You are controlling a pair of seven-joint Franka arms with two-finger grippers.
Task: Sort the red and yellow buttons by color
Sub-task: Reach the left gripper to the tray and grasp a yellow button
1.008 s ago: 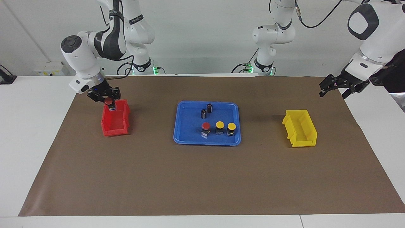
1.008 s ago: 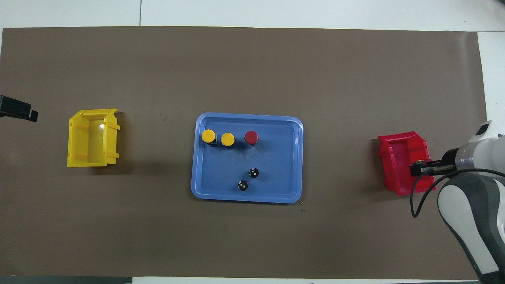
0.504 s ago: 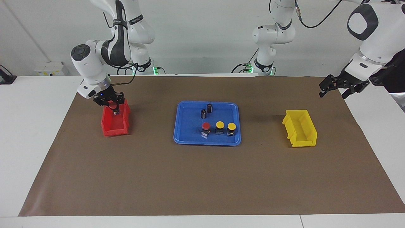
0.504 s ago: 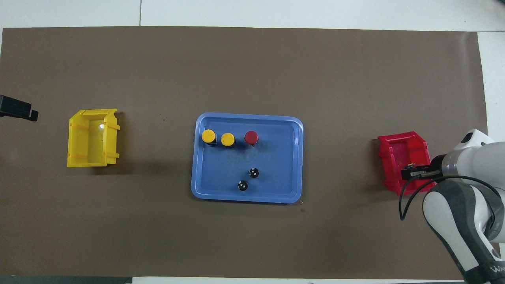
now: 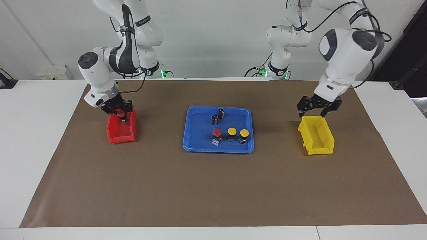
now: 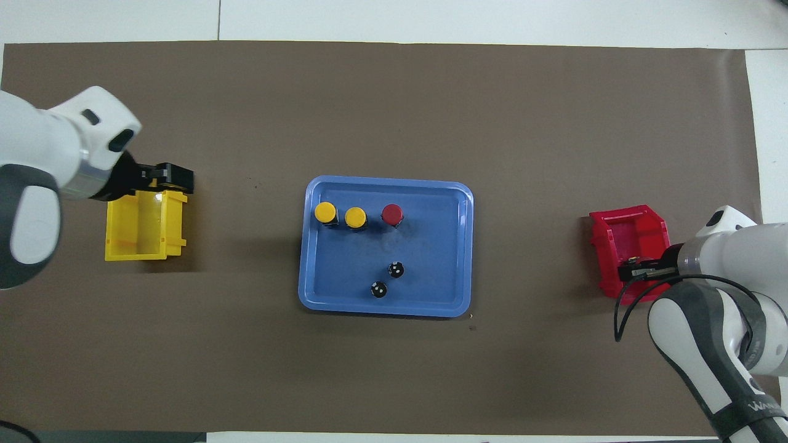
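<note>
My right gripper [image 5: 119,112] is shut on a red button [image 5: 120,114] and holds it low over the end of the red bin [image 5: 120,131] that is nearer to the robots; the gripper also shows in the overhead view [image 6: 633,271]. A second red button [image 5: 217,133] and two yellow buttons [image 5: 232,131] [image 5: 244,133] stand in a row in the blue tray [image 5: 195,145]. My left gripper [image 5: 315,111] is open and empty, high above the yellow bin [image 5: 317,136] at its end farther from the robots.
Two dark cylinders [image 5: 215,119] [image 5: 221,113] stand in the blue tray, nearer to the robots than the buttons. The red bin lies toward the right arm's end of the brown mat [image 5: 213,186], the yellow bin toward the left arm's end.
My left arm has swung in from the table's edge to above the yellow bin. My right gripper has sunk lower over the red bin with the red button.
</note>
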